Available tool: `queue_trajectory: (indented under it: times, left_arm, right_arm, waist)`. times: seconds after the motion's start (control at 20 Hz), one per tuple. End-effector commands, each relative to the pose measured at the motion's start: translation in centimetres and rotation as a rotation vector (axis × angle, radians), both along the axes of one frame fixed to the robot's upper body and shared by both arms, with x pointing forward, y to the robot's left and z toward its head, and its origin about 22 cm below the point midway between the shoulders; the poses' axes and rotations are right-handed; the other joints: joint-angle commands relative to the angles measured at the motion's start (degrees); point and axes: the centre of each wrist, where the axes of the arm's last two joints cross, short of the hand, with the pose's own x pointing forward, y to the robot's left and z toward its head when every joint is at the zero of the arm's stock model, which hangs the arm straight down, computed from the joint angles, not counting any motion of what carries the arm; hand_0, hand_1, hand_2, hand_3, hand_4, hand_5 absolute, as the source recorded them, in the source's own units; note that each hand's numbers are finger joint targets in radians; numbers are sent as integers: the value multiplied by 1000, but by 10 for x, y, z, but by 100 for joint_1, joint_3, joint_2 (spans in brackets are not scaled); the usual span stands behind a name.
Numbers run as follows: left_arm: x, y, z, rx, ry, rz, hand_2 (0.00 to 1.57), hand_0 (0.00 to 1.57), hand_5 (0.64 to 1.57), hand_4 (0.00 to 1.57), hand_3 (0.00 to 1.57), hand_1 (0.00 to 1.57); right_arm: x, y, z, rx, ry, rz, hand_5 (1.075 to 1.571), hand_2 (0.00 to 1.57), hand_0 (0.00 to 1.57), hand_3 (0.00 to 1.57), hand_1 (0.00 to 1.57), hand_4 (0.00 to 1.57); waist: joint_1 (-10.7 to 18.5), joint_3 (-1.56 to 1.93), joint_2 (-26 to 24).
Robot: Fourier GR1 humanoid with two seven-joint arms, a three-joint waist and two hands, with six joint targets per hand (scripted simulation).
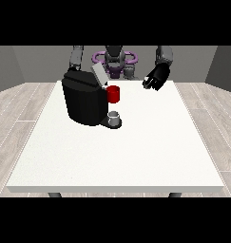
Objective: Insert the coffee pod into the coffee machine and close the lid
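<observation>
We cannot tell how the fingers lie on the hand at the view's right (155, 79), hanging over the tabletop's (136, 152) far edge. The coffee pod, if it is the red thing (114, 94), sits by the coffee machine (84, 100), lid (99, 73) raised. The other hand is hidden. We judge insertion or lid-closing comes next.

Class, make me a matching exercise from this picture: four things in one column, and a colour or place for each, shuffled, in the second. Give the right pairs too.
Column one:
1. coffee machine
2. pod holder
3. cup
4. hand at the view's right

Column two:
A. grey, on the machine's base
B. red
C. raised over the table's far edge
D. black, at the table's left

Pairs: 1-D, 2-B, 3-A, 4-C
</observation>
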Motion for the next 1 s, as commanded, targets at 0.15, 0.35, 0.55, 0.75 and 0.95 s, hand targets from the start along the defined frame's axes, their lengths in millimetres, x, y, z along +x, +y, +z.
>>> queue_trajectory:
  times: [0.15, 0.35, 0.55, 0.75, 0.95]
  left_arm:
    - [17, -57, 46, 33, -28, -50, 1372, 1340, 1571, 562, 1351, 1340]
    - [18, -80, 48, 4, -23, -62, 1372, 1340, 1571, 562, 1351, 1340]
    - [24, -76, 55, -85, 61, -16, 1160, 956, 1571, 517, 1358, 956]
    - [36, -52, 121, -117, -85, 69, 1240, 1195, 1571, 489, 1260, 1195]
    - [37, -64, 134, -85, -100, 56, 1254, 1174, 1571, 479, 1266, 1174]
  right_arm:
    - [4, -8, -12, -6, -4, 17, 1571, 0, 0, 0, 0, 0]
    - [11, -1, -2, 5, 11, 35, 1571, 0, 0, 0, 0, 0]
    - [-1, 23, -3, 26, 23, 64, 1571, 0, 0, 0, 0, 0]
    - [14, 34, 28, 31, -116, 123, 1571, 0, 0, 0, 0, 0]
    - [26, 20, 46, 43, -147, 96, 1571, 0, 0, 0, 0, 0]
  waist:
    - [-37, 1, -190]
    - [-82, 0, -258]
    - [-315, -2, -585]
    - [-746, -2, 106]
    - [-842, -2, 190]
